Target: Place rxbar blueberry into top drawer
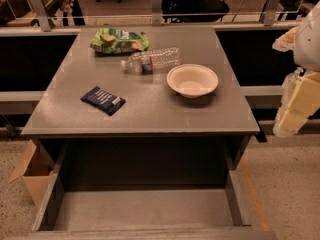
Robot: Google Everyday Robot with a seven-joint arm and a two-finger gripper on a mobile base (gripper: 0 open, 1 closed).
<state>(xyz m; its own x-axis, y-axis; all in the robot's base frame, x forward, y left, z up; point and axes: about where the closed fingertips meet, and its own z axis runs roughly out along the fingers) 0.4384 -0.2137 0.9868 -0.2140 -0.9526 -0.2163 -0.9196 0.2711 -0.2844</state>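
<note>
Rxbar blueberry [102,100] lies flat on the desk [165,111], left front part of the top, angled, nothing touching it. Top drawer [142,210] is pulled open below the desk's front edge, with a bare grey bottom. Gripper [291,118] hangs off the desk's right side, well apart from the bar; it is fully open; cannot tell whether it grips anything. Further back sit a green chip bag [119,40], a water bottle [152,60] on its side and a white bowl [192,80]. Cardboard box [31,176] is on the floor at left.
</note>
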